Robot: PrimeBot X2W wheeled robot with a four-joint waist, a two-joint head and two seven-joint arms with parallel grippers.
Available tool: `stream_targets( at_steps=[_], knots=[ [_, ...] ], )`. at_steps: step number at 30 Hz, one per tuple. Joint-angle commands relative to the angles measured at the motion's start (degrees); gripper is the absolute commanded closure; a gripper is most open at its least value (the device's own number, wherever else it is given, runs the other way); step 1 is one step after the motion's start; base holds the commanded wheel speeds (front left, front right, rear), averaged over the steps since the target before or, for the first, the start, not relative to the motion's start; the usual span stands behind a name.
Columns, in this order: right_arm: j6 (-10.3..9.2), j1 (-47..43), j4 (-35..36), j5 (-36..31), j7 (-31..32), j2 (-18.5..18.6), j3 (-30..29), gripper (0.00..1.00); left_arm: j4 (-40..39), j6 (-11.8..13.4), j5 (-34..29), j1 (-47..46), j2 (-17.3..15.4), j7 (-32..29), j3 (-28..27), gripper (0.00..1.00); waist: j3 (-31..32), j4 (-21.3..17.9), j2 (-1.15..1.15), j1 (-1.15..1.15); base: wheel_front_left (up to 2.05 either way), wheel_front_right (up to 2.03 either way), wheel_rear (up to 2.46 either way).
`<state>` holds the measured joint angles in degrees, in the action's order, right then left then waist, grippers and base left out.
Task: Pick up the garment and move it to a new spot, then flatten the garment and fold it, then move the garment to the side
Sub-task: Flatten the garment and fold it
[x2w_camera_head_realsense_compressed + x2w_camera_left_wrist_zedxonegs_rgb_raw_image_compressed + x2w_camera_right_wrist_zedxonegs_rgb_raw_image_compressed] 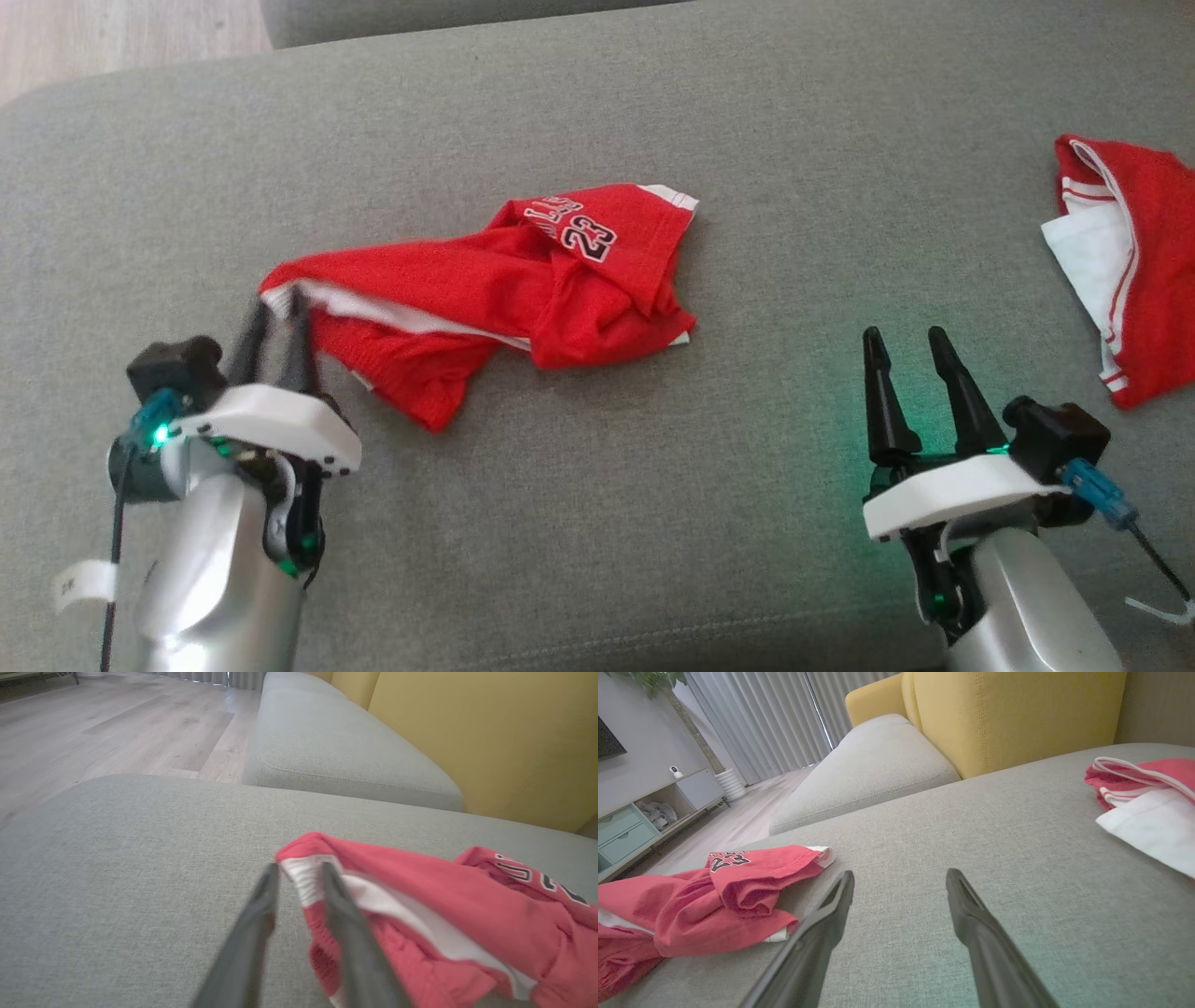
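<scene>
- Red garment (523,289) with white trim lies crumpled on the grey sofa cushion (597,523). It stretches from the fingertips of the left claw (278,297) away to that claw's right.
- Left claw: fingers drawn close together, with the white hem (303,877) at the garment's near end loose at the parting tips. The rest of the cloth trails beyond and to the right of the fingers, bunched in loose folds.
- Number 23 (591,241) is printed on the far part of the garment, well beyond the left claw and to its right, facing up.
- Right claw (903,333): fingers spread wide apart with nothing between them. Bare cushion lies under and ahead of the tips.
- Nearest fold of the garment lies to the left of the right claw, apart from it and not touching.
- Second red-and-white garment (1144,271) lies ahead of the right claw and to its right, well apart from the first garment.
- Yellow backrest (1008,714) stands beyond the cushion, far ahead of the right claw in its wrist view.
</scene>
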<state>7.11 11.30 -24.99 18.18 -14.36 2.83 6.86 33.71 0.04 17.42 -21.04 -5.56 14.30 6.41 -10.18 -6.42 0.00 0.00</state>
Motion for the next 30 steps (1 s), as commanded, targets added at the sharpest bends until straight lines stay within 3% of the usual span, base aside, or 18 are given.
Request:
stream_targets(
  at_steps=[1, 6, 18, 30],
  knots=[
    [0.37, 2.45, 1.50, 0.59, -0.63, 0.05, 1.70, 0.00, -0.66, 0.62, -0.42, -3.04, -1.49, 0.70, -2.56, 0.00, -0.12, 0.02, 0.00, 0.00, 0.00, 0.00, 0.00],
    [0.37, 3.08, 1.81, 0.86, -0.63, 0.05, 5.36, 0.00, -0.06, 1.66, -1.45, -3.32, -0.41, 0.70, -3.48, 0.00, -0.26, 1.26, 0.00, 0.00, 0.00, 0.00, 0.00],
    [0.37, 7.85, -1.23, -0.99, 0.30, 0.05, 22.07, 0.00, -7.39, 1.13, -2.14, 5.56, 2.61, 0.70, -0.81, 0.00, -0.78, 8.88, 0.00, 0.00, 0.00, 0.00, 0.00],
    [0.37, 13.48, -8.18, -14.07, 4.93, 0.05, 22.42, 0.00, -10.34, 2.64, 1.86, 8.05, 2.68, 0.70, 3.21, 0.00, -1.34, 12.08, 0.00, 0.00, 0.00, 0.00, 0.00]
  ],
)
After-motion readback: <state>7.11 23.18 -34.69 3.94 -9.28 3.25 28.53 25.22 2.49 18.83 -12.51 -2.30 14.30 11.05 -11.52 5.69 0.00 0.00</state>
